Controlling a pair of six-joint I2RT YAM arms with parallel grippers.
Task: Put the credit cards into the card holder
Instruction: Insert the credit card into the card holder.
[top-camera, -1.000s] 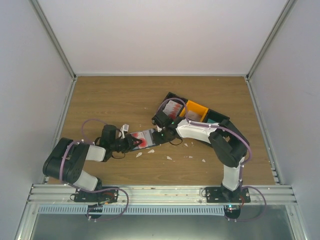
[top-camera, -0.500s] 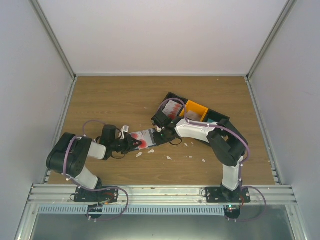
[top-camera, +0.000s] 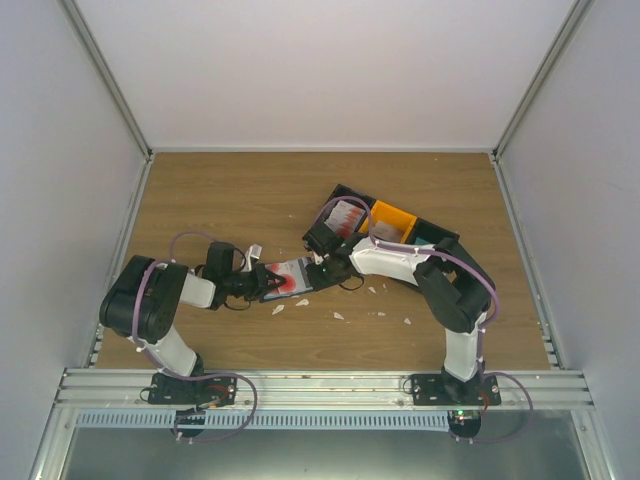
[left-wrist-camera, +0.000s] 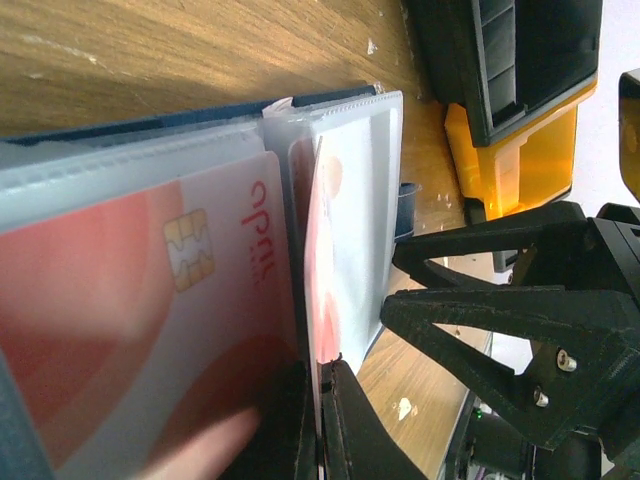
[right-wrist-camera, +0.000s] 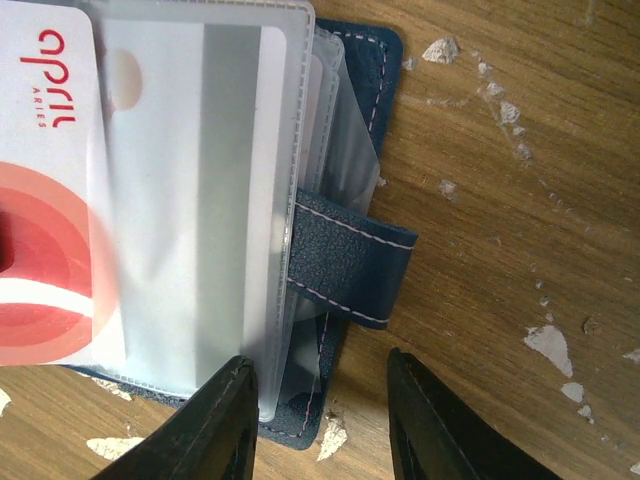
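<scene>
1. Your left gripper (left-wrist-camera: 318, 400) was clamped tight on a red-and-white card (left-wrist-camera: 312, 250), seen edge-on.
2. Your right gripper (right-wrist-camera: 318, 370) stood half-wide, gripping nothing, straddling the strap edge of the holder (right-wrist-camera: 350, 265).
3. The holder lay open on the table (right-wrist-camera: 500, 200), between both grippers.

Both arms have black joints and white shells, the left arm (top-camera: 150, 310) and the right arm (top-camera: 400, 262) alike. A thin purple cable (top-camera: 190, 236) loops along each one. The right gripper (left-wrist-camera: 392, 286) has black wedge-shaped fingers (left-wrist-camera: 500, 330), and one finger carries two small silver screws (left-wrist-camera: 561, 357).
</scene>
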